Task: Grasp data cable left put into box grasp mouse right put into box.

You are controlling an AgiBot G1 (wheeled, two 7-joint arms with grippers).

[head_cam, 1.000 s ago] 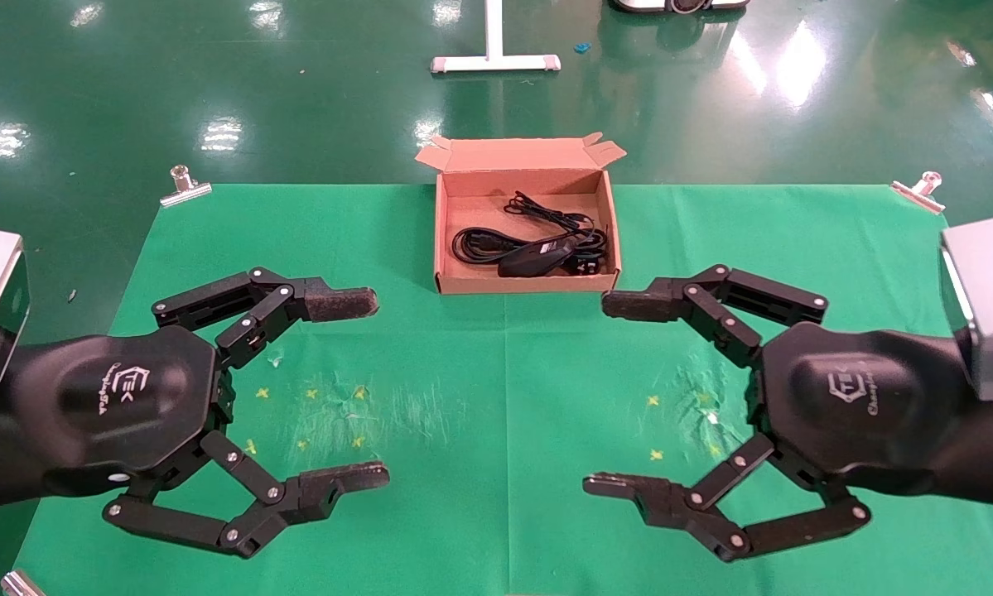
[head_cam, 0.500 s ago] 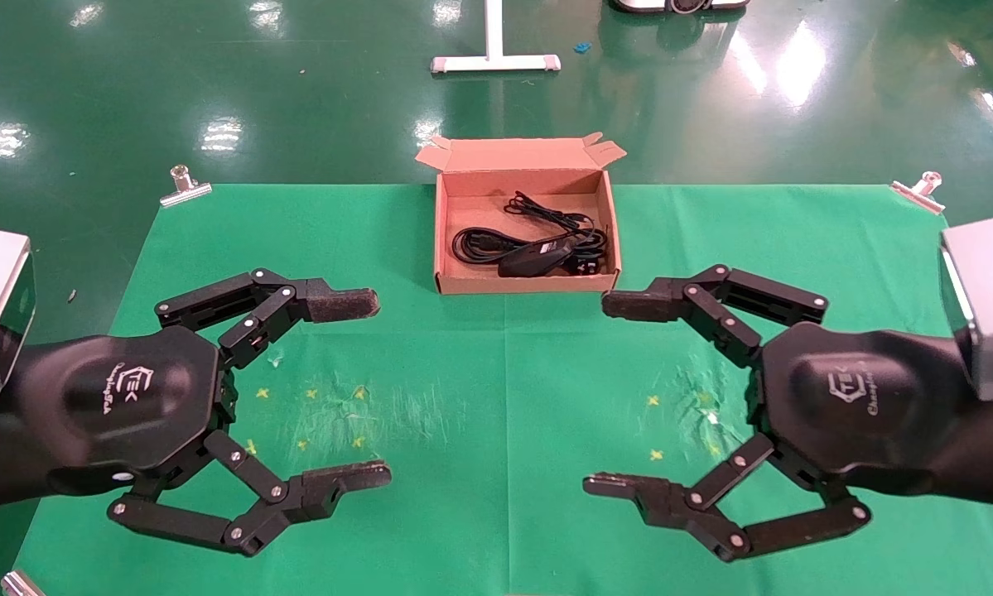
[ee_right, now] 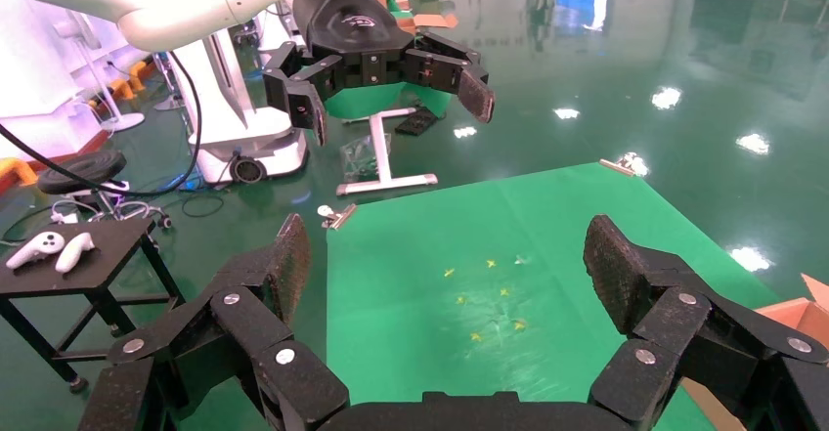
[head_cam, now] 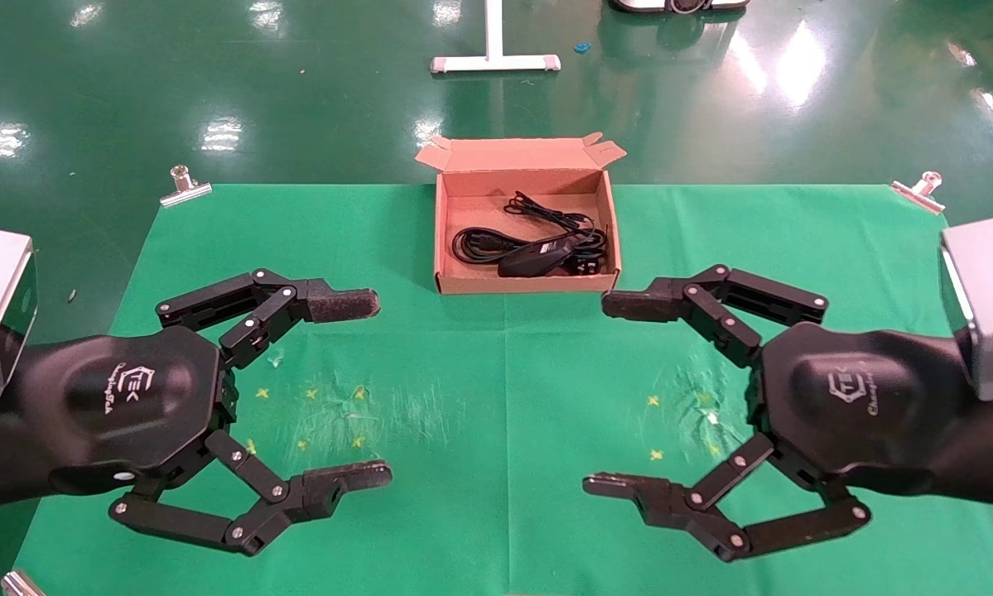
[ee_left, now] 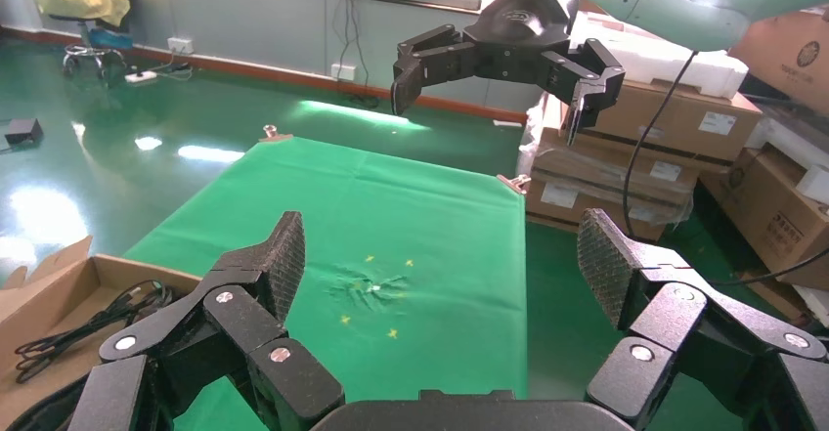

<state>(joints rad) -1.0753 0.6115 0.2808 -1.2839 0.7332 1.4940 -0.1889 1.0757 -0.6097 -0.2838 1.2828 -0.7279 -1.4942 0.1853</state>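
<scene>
- Since the data cable [head_cam: 484, 244] and the mouse [head_cam: 529, 261] both already sit inside the box [head_cam: 441, 248], looks like nothing's left to grab; box is at the far middle of the green tabletop [head_cam: 504, 372]
- left gripper [head_cam: 362, 389] hovers near-left, jaws spread wide, empty; right gripper [head_cam: 612, 393] mirrors it, also spread and empty
- best move imo: keep both arms high and apart, well clear of the box; don't snag those cords

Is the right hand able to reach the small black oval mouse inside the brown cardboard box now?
Probably yes. The right hand is open and empty, the small black oval mouse lies uncovered in the open brown cardboard box, though tangled with the thick black data cable.
</scene>
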